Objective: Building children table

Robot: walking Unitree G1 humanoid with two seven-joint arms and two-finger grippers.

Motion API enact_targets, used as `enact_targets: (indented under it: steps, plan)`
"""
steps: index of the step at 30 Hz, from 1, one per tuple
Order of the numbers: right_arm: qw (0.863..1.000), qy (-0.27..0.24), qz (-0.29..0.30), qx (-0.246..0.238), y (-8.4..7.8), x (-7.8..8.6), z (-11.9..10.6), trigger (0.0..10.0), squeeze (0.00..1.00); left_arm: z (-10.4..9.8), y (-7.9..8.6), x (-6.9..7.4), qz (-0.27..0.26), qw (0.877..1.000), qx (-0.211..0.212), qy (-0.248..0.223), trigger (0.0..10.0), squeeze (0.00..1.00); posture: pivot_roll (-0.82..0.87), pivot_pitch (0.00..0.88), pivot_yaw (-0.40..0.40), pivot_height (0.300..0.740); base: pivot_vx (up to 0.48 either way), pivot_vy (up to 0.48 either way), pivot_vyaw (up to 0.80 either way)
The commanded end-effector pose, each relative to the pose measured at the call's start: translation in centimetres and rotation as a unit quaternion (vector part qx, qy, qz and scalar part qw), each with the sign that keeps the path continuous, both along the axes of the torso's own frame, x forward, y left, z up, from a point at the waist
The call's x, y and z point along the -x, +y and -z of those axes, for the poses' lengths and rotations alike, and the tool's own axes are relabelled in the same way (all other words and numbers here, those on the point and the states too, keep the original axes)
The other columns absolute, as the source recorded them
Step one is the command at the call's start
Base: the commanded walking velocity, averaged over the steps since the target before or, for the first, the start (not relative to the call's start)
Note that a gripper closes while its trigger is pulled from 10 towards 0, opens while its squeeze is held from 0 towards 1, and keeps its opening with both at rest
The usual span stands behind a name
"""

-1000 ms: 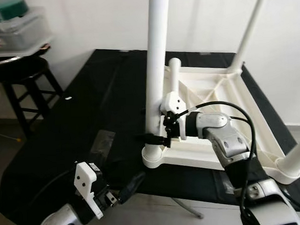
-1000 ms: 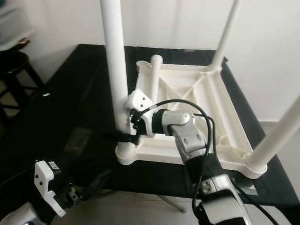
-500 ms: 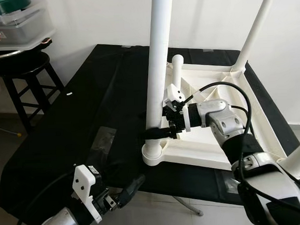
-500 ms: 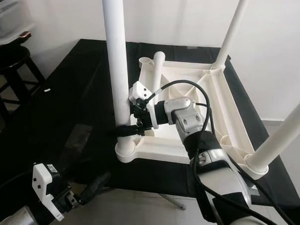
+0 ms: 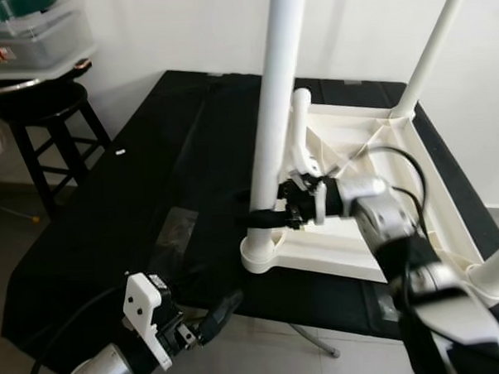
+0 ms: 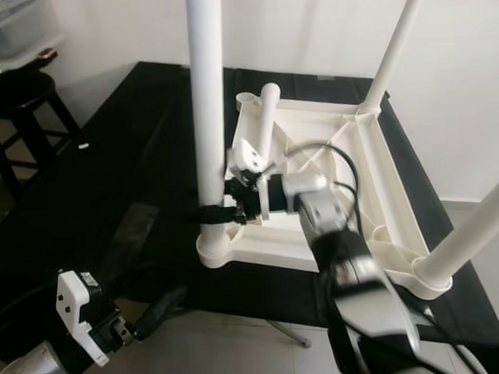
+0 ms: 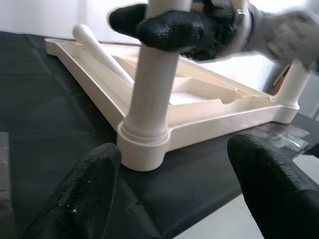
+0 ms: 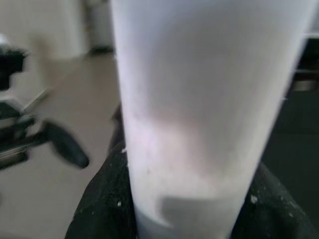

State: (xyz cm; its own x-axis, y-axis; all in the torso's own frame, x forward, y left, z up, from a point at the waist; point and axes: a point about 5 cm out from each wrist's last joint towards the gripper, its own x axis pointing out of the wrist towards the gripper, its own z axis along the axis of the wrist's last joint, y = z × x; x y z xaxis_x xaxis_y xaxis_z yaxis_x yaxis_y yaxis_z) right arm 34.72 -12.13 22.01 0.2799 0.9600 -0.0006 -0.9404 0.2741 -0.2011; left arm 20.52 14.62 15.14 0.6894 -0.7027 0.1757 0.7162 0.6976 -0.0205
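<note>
The right arm reaches forward and across, its tool [image 5: 263, 219] clamped around a white table leg [image 5: 273, 128]. The left tool [image 5: 215, 313] hangs low at the near worktop edge [image 5: 90, 326], fingers spread.

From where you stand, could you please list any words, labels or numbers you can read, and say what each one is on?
No text can be read.
Coloured label on the clear plastic box atop the stool: too small and blurred to read.
The white table frame, its legs and the black cloth carry no visible print.
</note>
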Motion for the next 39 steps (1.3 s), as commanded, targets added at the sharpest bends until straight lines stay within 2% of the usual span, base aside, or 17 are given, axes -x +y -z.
enact_targets:
  steps: [1,2,3,4,6,20,21,23,24,25,27,29,34,35,36,37,39]
  plan:
    - [0.992,-0.034,0.115,-0.033,-0.6,0.8,-0.4,0.0,0.00,0.4,0.1,0.1,0.004,1.000,-0.005,0.008,10.0,0.00,0.01,0.142,-0.056,0.740,0.000,0.000,0.00]
    - [0.983,-0.043,0.173,-0.054,-0.5,1.4,0.2,0.0,0.00,0.5,0.2,-0.1,0.004,1.000,-0.006,0.009,10.0,0.00,0.01,0.136,-0.061,0.740,0.000,0.000,0.00]
    - [0.946,0.000,0.322,-0.044,-0.4,3.1,2.8,0.0,0.00,0.4,0.3,-0.2,0.005,1.000,-0.008,0.008,10.0,0.00,0.00,0.135,-0.061,0.740,0.000,0.000,0.00]
    - [0.946,0.000,0.322,-0.044,-0.4,3.1,2.8,0.0,0.00,0.4,0.3,-0.2,0.005,1.000,-0.008,0.008,10.0,0.00,0.00,0.135,-0.061,0.740,0.000,0.000,0.00]
    - [0.906,0.051,0.420,0.009,0.4,6.8,6.7,0.0,0.00,0.5,0.3,-0.5,0.006,1.000,-0.010,0.006,10.0,0.00,-0.02,0.130,-0.035,0.740,0.000,0.000,0.00]
    - [0.901,0.034,0.431,0.043,1.2,6.8,7.3,0.0,0.00,0.7,0.5,-1.2,-0.007,1.000,-0.013,0.000,10.0,0.00,-0.01,0.096,-0.053,0.740,0.000,0.000,0.00]
    - [0.907,0.044,0.416,0.039,1.5,6.6,7.1,10.0,0.00,0.7,0.5,-1.3,-0.004,1.000,-0.012,-0.001,10.0,0.00,-0.01,0.094,-0.052,0.740,0.000,0.000,0.00]
    - [0.912,0.049,0.407,0.035,2.0,6.6,6.5,10.0,0.00,0.7,0.4,-1.4,-0.002,1.000,-0.012,-0.002,10.0,0.00,0.00,0.095,-0.051,0.740,0.000,0.000,0.00]
    - [0.928,0.048,0.369,0.018,2.7,6.2,5.4,10.0,1.00,0.7,0.4,-1.4,0.001,1.000,-0.012,-0.002,10.0,0.00,0.00,0.096,-0.051,0.740,0.000,0.000,0.00]
    - [0.950,0.041,0.311,0.002,3.2,5.5,4.1,10.0,1.00,0.7,0.4,-1.4,0.002,1.000,-0.012,-0.001,10.0,0.00,0.00,0.097,-0.051,0.740,0.000,0.000,0.00]
    - [0.950,0.041,0.311,0.002,3.2,5.5,4.1,10.0,1.00,0.7,0.4,-1.4,0.002,1.000,-0.012,-0.001,10.0,0.00,0.00,0.097,-0.051,0.740,0.000,0.000,0.00]
    - [0.984,0.016,0.180,-0.008,3.4,3.9,1.8,10.0,1.00,0.6,0.3,-1.3,0.002,1.000,-0.010,-0.001,10.0,0.00,0.01,0.104,-0.054,0.740,0.000,0.000,0.00]
    - [0.995,0.007,0.101,0.013,3.1,3.4,1.3,10.0,1.00,0.6,0.3,-1.2,0.002,1.000,-0.009,-0.002,10.0,0.00,0.01,0.112,-0.051,0.740,0.000,0.000,0.00]
    - [0.999,-0.002,0.038,0.039,2.9,2.7,1.1,10.0,0.76,0.5,0.2,-1.0,0.002,1.000,-0.008,-0.002,10.0,0.00,0.03,0.122,-0.048,0.740,0.000,0.000,0.00]
    - [0.999,-0.002,0.038,0.039,2.9,2.7,1.1,10.0,0.76,0.5,0.2,-1.0,0.002,1.000,-0.008,-0.002,10.0,0.00,0.03,0.122,-0.048,0.740,0.000,0.000,0.00]
    - [0.999,0.006,-0.005,0.043,2.7,1.8,0.6,10.0,0.00,0.4,0.3,-0.8,0.003,1.000,-0.008,0.000,10.0,0.00,0.04,0.133,-0.043,0.740,0.000,0.000,0.00]
    - [0.999,0.016,-0.036,0.034,2.7,1.1,-0.1,10.0,0.00,0.4,0.3,-0.6,0.005,1.000,-0.010,0.002,10.0,0.00,0.06,0.138,-0.042,0.740,0.000,0.000,0.00]
